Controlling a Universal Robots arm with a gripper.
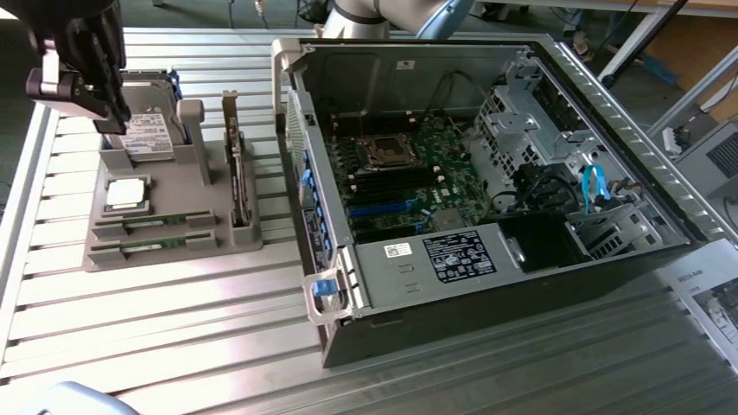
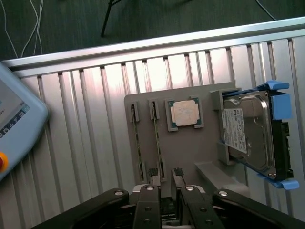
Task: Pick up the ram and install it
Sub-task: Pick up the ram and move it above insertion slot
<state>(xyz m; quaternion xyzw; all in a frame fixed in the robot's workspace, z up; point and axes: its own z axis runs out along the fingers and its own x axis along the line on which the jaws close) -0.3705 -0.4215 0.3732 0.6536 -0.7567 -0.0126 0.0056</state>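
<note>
Two ram sticks lie side by side in the grey holder (image 1: 173, 186) at the exterior view's left: one ram (image 1: 152, 226) and the other ram (image 1: 145, 248) just in front of it. From the wrist they are thin green strips, ram (image 2: 137, 143) and ram (image 2: 157, 143). My gripper (image 1: 98, 104) hangs high over the holder's ram and processor side. In the wrist view the gripper (image 2: 166, 179) stands open with nothing between its fingertips (image 2: 153, 177). The open computer case (image 1: 645, 199) shows its motherboard (image 1: 438, 164) with dark and blue memory slots (image 1: 381, 197).
The holder also carries a silver-topped processor (image 1: 124, 194) and an upright expansion card (image 1: 237, 173). The hard drive (image 2: 250, 133) has blue rails. A pale teach pendant (image 2: 14, 119) lies on the ribbed metal table (image 1: 173, 328). Cables and a power supply (image 1: 461, 255) fill the case's near side.
</note>
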